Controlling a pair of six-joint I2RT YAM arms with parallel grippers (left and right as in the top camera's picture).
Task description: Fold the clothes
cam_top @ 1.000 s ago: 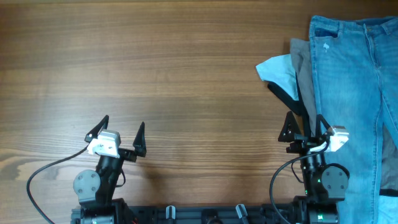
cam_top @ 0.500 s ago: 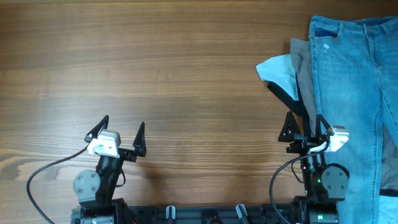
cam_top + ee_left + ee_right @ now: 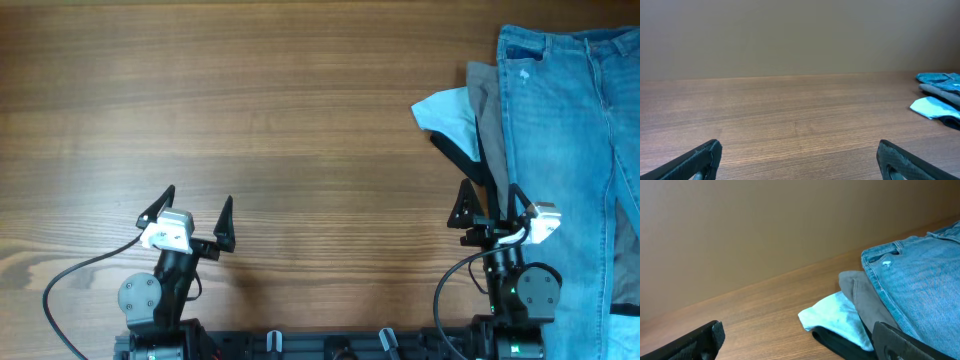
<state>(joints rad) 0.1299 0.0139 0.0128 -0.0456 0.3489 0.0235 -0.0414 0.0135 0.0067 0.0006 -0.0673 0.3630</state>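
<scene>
We see left gripper and right gripper parked at near edge of table, jaws spread, empty. Jeans lie atop grey garment and pale-blue cloth far right, unfolded; right arm likely starts.

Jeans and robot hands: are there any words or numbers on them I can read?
No words, numbers or signs can be read in any view.
The jeans show only a white spot near the waistband, too small to tell if it is a label.
The left hand and right hand carry no readable marks.
</scene>
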